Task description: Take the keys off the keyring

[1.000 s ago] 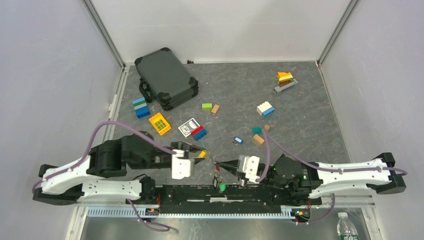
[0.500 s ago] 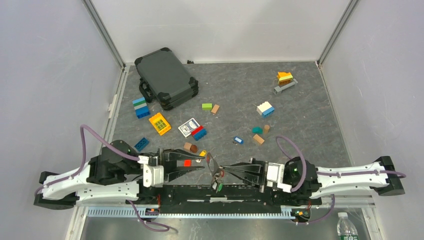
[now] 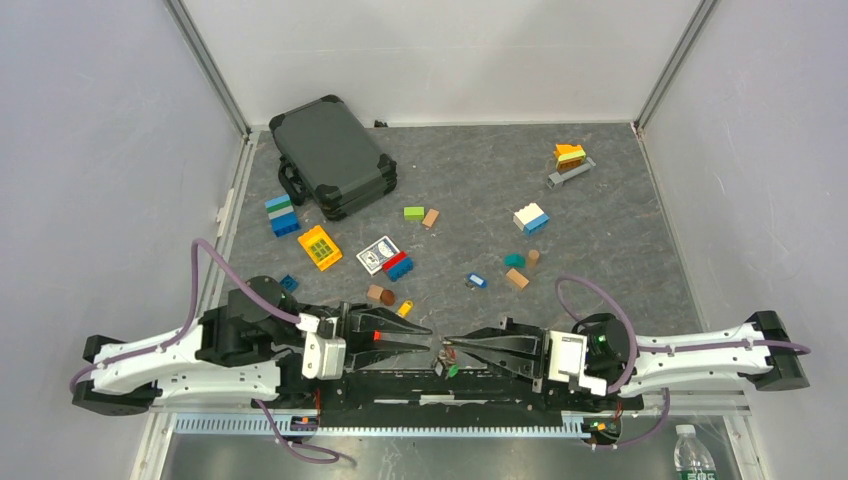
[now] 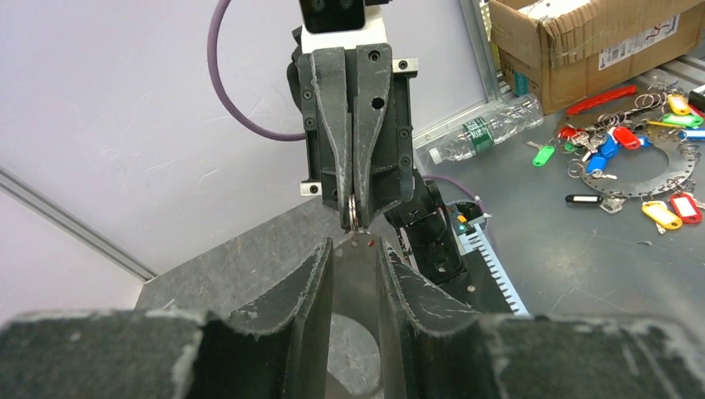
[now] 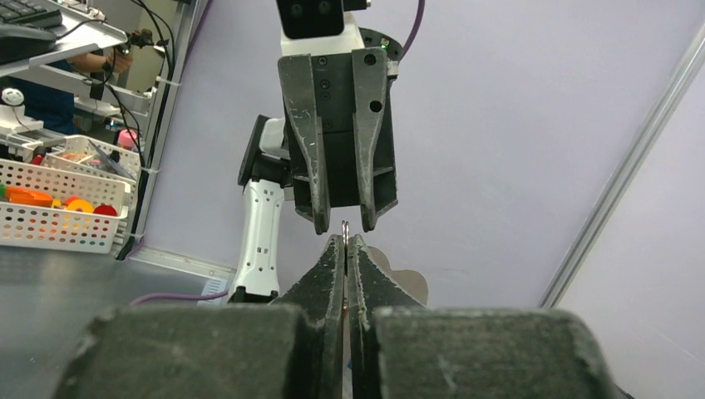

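The thin grey metal keyring (image 5: 345,227) stands edge-on, pinched in the closed right hand (image 5: 346,246) above the near edge of the grey marbled tabletop (image 3: 620,240). The small keys with coloured plastic heads (image 3: 449,366) seem to dangle beneath it, too tiny for us to count. The left hand (image 4: 355,248) faces it, jaws narrowly parted and empty, the ring at their mouth. We judge this the step of taking a second hold; next the left hand must catch one key and slide it off the loop's end.
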`<action>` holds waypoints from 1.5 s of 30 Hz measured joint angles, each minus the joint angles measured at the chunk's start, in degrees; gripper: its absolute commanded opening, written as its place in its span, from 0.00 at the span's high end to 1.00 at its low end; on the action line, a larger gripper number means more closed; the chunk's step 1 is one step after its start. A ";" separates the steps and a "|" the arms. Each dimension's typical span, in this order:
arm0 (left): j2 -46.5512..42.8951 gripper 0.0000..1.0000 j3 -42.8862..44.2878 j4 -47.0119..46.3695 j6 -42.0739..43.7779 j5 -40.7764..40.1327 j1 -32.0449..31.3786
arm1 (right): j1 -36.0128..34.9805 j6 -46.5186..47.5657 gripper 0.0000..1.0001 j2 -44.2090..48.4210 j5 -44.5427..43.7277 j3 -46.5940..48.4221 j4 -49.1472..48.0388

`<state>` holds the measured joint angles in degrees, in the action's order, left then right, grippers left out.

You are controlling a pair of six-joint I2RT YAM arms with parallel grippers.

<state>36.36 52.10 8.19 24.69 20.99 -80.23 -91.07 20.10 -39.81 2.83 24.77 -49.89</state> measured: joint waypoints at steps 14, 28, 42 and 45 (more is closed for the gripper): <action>4.22 0.75 2.21 0.28 0.02 2.19 0.00 | 0.00 1.81 1.00 -1.27 1.14 2.64 4.35; 5.77 0.82 5.14 4.68 0.07 1.64 0.00 | 0.02 2.47 1.00 -0.72 0.98 3.39 6.80; 4.92 0.82 5.62 6.73 0.15 -0.02 0.00 | 0.02 3.23 1.00 1.31 0.15 3.54 9.53; 4.26 0.79 5.62 6.75 0.15 -0.17 0.00 | 0.02 3.13 1.00 1.99 0.17 3.54 10.01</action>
<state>40.62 57.71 14.94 24.84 20.82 -80.23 -91.05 23.22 -37.82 3.01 28.32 -39.88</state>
